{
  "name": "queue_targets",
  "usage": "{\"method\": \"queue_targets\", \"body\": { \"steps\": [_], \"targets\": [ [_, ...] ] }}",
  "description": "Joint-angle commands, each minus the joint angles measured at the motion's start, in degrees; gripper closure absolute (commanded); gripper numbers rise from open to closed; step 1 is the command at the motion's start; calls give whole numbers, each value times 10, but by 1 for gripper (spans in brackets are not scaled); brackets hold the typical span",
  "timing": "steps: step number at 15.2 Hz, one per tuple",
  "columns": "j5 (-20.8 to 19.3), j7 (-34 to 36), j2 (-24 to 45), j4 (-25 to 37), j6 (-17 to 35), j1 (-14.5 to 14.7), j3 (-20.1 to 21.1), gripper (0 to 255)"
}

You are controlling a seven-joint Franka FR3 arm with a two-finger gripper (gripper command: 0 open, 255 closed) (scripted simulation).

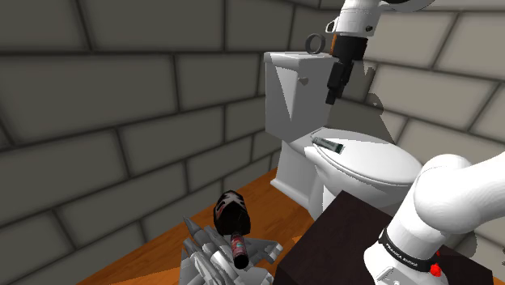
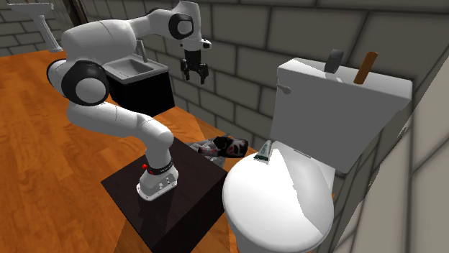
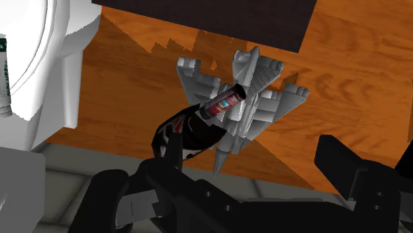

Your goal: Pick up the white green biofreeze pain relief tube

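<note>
One tube (image 1: 328, 146), label illegible

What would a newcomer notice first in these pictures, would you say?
A white toilet dominates, with a green and white tube lying on its closed lid. The gripper hangs open, high and apart from it, and a grey toy jet lies on the wooden floor beside the toilet.
</note>
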Motion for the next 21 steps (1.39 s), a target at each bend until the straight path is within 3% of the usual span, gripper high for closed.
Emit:
{"method": "queue_targets", "body": {
  "steps": [1, 11, 21],
  "targets": [
    [0, 0, 0, 0, 0, 0, 0, 0],
    [-69, -82, 22, -112, 160, -43, -82, 0],
    [-119, -161, 128, -154, 340, -82, -176, 0]
  ]
}}
